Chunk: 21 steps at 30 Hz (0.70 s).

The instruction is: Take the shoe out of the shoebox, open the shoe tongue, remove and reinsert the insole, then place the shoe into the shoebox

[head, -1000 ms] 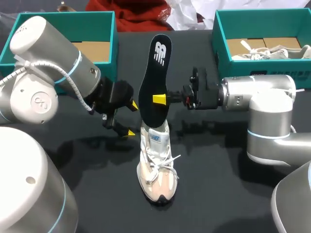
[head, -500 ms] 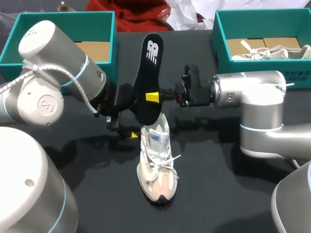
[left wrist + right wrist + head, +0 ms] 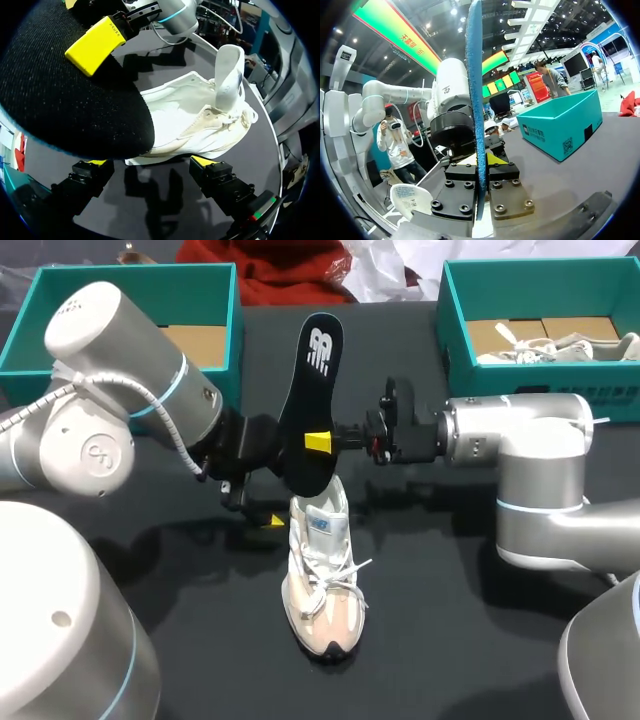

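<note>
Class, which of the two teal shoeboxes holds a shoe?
The right shoebox: a pale shoe lies inside; the left shoebox shows only brown card.

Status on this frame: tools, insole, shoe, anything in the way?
Right tool shut on insole, upright over shoe. Left tool open, low beside shoe's heel. Shoe on table, tongue up. Nothing seen blocking the opening.

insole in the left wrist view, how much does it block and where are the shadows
Left wrist view: the black insole looms ahead of the open left gripper, hiding part of the shoe; dark shadows lie on the table beside the shoe. Right wrist view: it shows edge-on, clamped in the right gripper.
</note>
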Motion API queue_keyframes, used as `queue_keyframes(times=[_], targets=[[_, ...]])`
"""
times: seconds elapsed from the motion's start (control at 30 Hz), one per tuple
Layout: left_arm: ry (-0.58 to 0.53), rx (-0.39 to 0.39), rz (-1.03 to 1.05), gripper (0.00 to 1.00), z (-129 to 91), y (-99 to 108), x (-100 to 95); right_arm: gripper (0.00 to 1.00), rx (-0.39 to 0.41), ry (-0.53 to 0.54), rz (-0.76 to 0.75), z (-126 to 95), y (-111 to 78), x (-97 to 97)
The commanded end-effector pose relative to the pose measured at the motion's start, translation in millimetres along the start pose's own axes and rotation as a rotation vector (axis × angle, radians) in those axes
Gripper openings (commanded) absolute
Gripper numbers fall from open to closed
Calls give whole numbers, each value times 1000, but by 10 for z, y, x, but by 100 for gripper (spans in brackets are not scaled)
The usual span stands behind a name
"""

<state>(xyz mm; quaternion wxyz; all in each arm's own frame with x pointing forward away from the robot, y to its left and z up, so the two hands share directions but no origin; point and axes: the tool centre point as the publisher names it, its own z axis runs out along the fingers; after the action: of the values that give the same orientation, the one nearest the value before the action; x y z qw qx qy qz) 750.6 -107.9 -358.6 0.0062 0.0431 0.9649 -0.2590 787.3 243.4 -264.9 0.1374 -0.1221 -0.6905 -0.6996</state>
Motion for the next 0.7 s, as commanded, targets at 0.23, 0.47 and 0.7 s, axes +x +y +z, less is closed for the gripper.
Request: queue_keyframes(times=[0.23, 0.47, 0.7], targets=[[10, -10, 2, 100, 41, -11, -28, 0, 13, -21, -10, -90, -57, -2], [14, -16, 5, 100, 57, -18, -50, 0, 14, -30, -6, -129, -102, -18], [16, -24, 9, 100, 69, -27, -64, 0, 16, -42, 9, -133, -157, -31]])
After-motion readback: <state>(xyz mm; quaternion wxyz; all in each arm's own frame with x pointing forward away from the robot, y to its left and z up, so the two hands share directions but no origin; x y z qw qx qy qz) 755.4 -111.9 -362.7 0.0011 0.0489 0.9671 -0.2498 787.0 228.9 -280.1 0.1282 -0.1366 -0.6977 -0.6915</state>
